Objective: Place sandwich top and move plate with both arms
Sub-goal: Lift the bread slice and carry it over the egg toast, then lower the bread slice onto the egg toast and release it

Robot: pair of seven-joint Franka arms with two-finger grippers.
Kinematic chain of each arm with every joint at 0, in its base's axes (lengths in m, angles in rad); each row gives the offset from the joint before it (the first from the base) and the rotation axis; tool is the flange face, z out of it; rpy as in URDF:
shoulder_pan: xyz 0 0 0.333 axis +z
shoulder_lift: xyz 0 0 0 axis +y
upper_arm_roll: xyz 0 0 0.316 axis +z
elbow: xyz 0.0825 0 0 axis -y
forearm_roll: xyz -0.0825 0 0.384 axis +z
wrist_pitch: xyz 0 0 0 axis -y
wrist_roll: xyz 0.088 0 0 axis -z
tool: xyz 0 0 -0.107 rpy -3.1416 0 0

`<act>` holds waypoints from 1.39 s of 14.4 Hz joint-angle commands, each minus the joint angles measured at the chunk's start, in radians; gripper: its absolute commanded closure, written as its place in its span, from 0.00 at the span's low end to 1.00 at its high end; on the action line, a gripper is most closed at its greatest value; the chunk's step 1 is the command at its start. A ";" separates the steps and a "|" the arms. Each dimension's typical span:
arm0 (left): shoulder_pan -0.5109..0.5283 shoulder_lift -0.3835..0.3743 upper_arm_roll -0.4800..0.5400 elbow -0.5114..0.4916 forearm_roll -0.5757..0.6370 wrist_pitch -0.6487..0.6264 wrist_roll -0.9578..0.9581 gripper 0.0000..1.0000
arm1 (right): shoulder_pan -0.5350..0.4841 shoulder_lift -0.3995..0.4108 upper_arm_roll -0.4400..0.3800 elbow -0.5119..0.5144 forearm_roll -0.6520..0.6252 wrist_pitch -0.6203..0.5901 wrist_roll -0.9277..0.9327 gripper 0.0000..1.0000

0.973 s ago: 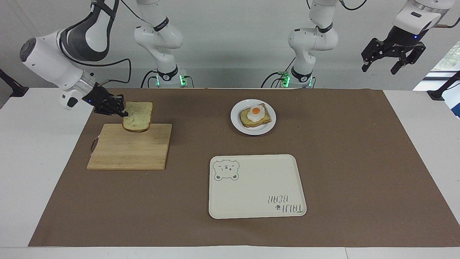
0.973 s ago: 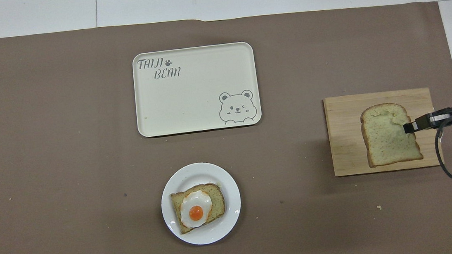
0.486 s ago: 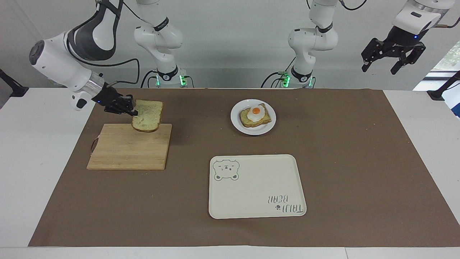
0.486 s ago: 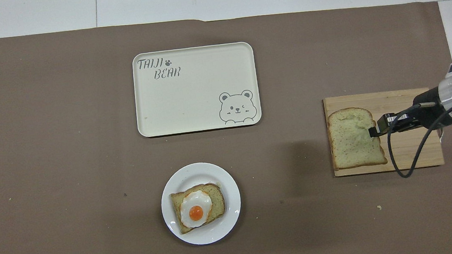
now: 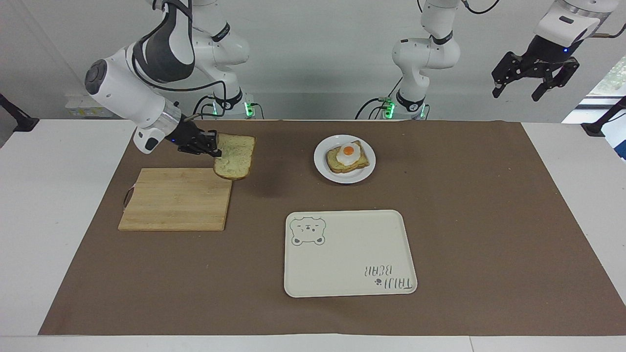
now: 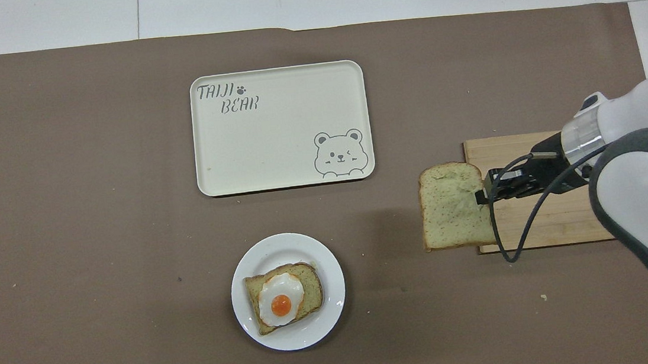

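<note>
Right end effector clamps the sandwich top aloft.

The right gripper, reaching sideways from a bent arm, pinches the bread slice in the air, while the left gripper waits raised, fingers spread.

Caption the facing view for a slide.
Right gripper carries the sandwich top off the cutting board toward the plate.
</note>
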 commanded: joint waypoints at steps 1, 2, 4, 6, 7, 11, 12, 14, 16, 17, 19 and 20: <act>-0.008 -0.017 0.009 -0.013 -0.008 -0.008 0.008 0.00 | 0.079 -0.009 -0.004 -0.028 0.020 0.055 0.088 1.00; -0.008 -0.017 0.009 -0.013 -0.008 -0.008 0.008 0.00 | 0.113 -0.008 -0.004 -0.037 0.020 0.066 0.102 1.00; -0.008 -0.017 0.009 -0.013 -0.008 -0.008 0.008 0.00 | 0.186 -0.006 -0.004 -0.072 0.032 0.148 0.151 1.00; -0.008 -0.017 0.009 -0.013 -0.008 -0.008 0.008 0.00 | 0.255 -0.003 -0.004 -0.076 0.040 0.175 0.234 1.00; -0.008 -0.017 0.009 -0.013 -0.008 -0.008 0.008 0.00 | 0.281 -0.003 -0.004 -0.080 0.040 0.201 0.263 1.00; -0.008 -0.017 0.009 -0.013 -0.008 -0.008 0.008 0.00 | 0.361 0.023 -0.004 -0.085 0.061 0.230 0.288 1.00; -0.008 -0.017 0.009 -0.013 -0.008 -0.008 0.008 0.00 | 0.380 0.043 -0.004 -0.085 0.081 0.251 0.289 1.00; -0.008 -0.017 0.009 -0.013 -0.008 -0.008 0.008 0.00 | 0.439 0.076 -0.004 -0.088 0.089 0.328 0.289 1.00; -0.008 -0.017 0.009 -0.013 -0.008 -0.008 0.008 0.00 | 0.467 0.103 -0.004 -0.088 0.124 0.354 0.279 1.00; -0.008 -0.017 0.009 -0.013 -0.008 -0.008 0.008 0.00 | 0.485 0.116 -0.004 -0.088 0.127 0.358 0.279 1.00; -0.008 -0.017 0.009 -0.013 -0.008 -0.008 0.008 0.00 | 0.531 0.136 -0.004 -0.097 0.131 0.402 0.286 1.00; -0.008 -0.017 0.009 -0.013 -0.008 -0.008 0.008 0.00 | 0.558 0.149 -0.004 -0.106 0.140 0.429 0.291 1.00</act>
